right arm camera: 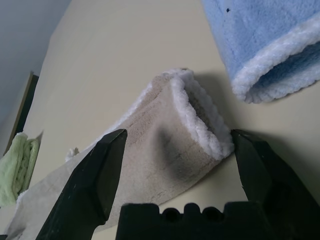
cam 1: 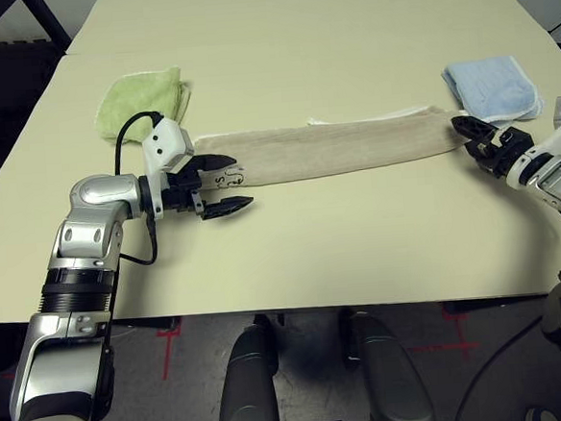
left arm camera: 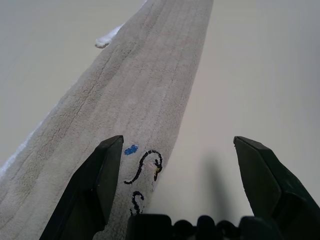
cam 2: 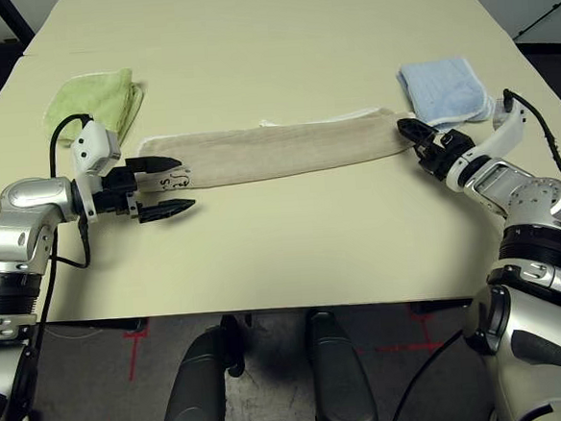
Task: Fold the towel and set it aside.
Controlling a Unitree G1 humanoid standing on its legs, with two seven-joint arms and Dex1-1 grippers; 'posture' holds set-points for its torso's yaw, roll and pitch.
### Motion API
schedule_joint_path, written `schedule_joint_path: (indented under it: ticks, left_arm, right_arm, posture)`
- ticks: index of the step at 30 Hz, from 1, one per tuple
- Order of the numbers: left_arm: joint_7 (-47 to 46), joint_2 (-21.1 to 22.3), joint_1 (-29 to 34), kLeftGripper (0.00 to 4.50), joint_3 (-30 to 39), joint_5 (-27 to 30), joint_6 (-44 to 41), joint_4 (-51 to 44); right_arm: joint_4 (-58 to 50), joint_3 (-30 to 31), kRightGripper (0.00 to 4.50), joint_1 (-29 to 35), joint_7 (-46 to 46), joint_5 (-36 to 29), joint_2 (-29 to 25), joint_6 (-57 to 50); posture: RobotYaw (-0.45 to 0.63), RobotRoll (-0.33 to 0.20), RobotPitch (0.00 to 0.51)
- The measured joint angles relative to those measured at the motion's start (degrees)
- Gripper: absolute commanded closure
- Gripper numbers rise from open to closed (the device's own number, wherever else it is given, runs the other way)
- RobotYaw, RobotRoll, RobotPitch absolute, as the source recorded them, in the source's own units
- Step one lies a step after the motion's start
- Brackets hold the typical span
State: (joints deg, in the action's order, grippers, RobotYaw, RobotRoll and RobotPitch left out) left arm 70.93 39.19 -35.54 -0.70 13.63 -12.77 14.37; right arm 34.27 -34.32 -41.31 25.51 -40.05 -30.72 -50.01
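The towel (cam 1: 339, 147) lies on the table (cam 1: 313, 256), folded into a long strip. The left gripper (cam 1: 223, 186) is at its left end, jaws spread wide, one finger over the dark mark (left arm camera: 145, 167). The right gripper (right arm camera: 175, 165) is at its right end, jaws spread around the white-edged corner. A green cloth (cam 1: 143, 100) and a blue cloth (cam 1: 491, 88) lie nearby.

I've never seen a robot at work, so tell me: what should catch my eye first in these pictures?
A long beige towel, folded into a narrow strip, stretches across the middle of the table. A robot arm waits at each end, the left tool and the right tool both open around the towel's ends. Two small folded cloths lie just beyond: a green cloth by the left end, a blue cloth by the right.
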Motion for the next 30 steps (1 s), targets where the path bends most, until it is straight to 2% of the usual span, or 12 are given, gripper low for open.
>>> schedule_joint_path:
  ticks: [10, 22, 30]
  left_arm:
    - [0.0, 0.0, 0.0, 0.00, 0.0, 0.0, 0.0, 0.0]
    - [0.1, 0.0, 0.0, 0.00, -0.5, 0.0, 0.0, 0.0]
    - [0.1, -0.2, -0.1, 0.00, -0.6, 0.0, 0.0, 0.0]
  right_arm:
    - [-0.5, 0.0, 4.49, 1.6, 0.2, -0.5, -0.3, -1.8]
    - [-4.1, -0.9, 4.49, 5.8, -0.1, -2.0, -3.1, -4.0]
    - [-8.8, -0.4, 4.49, 6.0, 5.0, -4.5, -5.4, -4.6]
  posture:
    - [-0.11, 0.000, 0.224]
    - [-0.12, 0.000, 0.212]
    - [-0.12, 0.000, 0.206]
